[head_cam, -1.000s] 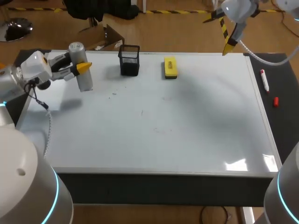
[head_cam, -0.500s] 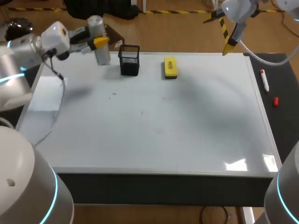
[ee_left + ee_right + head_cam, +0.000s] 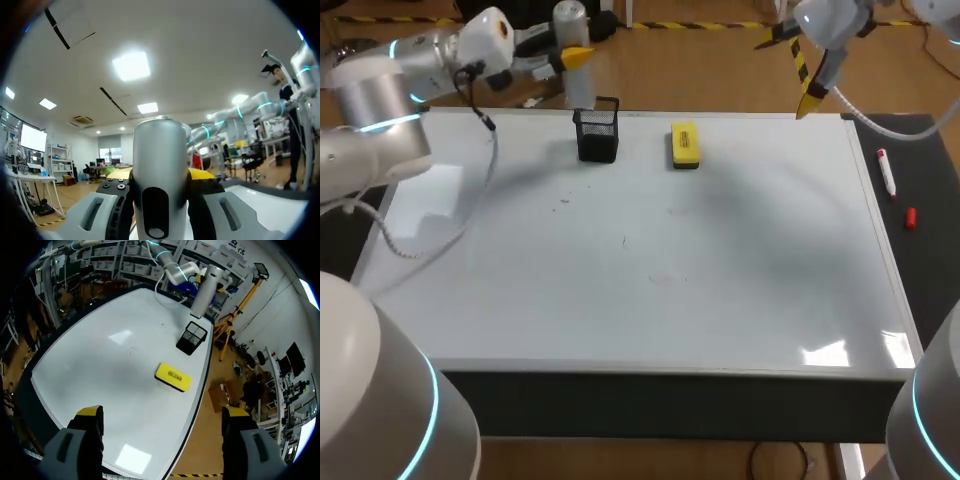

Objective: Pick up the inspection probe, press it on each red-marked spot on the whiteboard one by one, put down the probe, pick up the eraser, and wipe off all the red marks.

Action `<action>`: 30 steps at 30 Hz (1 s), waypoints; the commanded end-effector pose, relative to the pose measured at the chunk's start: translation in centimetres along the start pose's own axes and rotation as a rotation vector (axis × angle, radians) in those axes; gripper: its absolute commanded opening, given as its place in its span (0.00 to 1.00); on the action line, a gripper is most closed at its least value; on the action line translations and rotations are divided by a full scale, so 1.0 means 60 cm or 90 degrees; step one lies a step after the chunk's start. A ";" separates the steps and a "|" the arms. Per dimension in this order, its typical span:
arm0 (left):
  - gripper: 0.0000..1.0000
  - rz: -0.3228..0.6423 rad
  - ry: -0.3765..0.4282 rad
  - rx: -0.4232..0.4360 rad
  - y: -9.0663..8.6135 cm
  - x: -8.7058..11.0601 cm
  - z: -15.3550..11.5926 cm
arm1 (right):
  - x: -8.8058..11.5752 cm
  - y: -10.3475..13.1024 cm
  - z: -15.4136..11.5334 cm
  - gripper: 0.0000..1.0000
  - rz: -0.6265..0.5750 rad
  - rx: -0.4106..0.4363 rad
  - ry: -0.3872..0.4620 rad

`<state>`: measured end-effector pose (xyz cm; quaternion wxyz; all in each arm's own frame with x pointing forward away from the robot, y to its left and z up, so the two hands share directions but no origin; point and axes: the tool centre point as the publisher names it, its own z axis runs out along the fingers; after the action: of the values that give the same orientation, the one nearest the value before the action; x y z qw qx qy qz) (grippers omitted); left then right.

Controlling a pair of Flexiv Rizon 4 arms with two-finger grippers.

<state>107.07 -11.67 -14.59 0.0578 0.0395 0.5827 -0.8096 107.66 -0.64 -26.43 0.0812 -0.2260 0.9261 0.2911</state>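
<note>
The inspection probe is gripped by the left gripper, far left, near the mesh holder. The right gripper is open.

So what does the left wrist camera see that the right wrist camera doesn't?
Only the left wrist camera shows the left gripper up close. It is shut on the silver probe, and you can see the dark slot in the probe's side. Only the right wrist camera shows the yellow eraser, the black mesh cup and the right gripper, open and high over the whiteboard. Both show the probe. In the right wrist camera it looks small, beyond the cup.
</note>
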 end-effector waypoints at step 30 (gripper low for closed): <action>0.00 -0.051 0.101 -0.024 0.131 -0.036 -0.001 | -0.001 0.000 -0.001 1.00 -0.001 0.002 0.003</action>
<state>109.80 -13.88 -21.15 -0.0143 0.0738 0.6071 -0.7911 107.65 -0.63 -26.43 0.0812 -0.2259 0.9261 0.2909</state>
